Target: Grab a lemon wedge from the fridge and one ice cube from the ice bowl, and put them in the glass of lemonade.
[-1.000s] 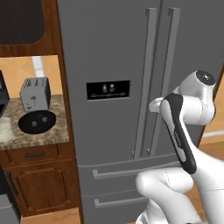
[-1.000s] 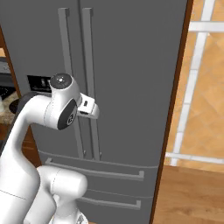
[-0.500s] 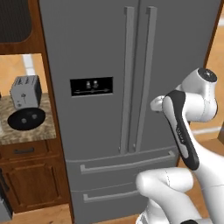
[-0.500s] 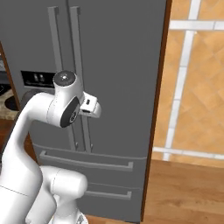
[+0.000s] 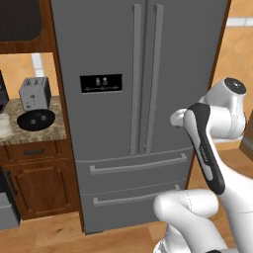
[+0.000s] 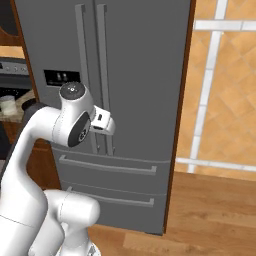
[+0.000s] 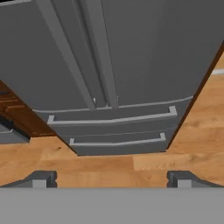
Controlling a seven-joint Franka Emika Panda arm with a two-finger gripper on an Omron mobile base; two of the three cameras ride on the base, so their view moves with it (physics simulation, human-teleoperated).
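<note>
The fridge (image 5: 143,99) is seen with both doors closed, its two long handles side by side down the middle and the black dispenser panel (image 5: 101,83) on the left door; its top is cut off by the frame in both base views. The two bottom drawers (image 7: 111,118) are also shut (their bar handles are plain in the hand view). Whatever lies inside the fridge is hidden, so the lemon wedge cannot be placed.

At 9 o'clock in the left base view a granite bench (image 5: 37,131) carries the ice bowl (image 5: 35,120), with a silver toaster (image 5: 34,93) just behind it; the lumps in the bowl are too small to make out. At the far left edge the glass of lemonade (image 5: 4,125) is half cut off.

The fingers (image 7: 111,179) are spread wide apart at 6 o'clock of the hand view, with nothing between them, only their tips showing above wooden floor (image 7: 109,166).
</note>
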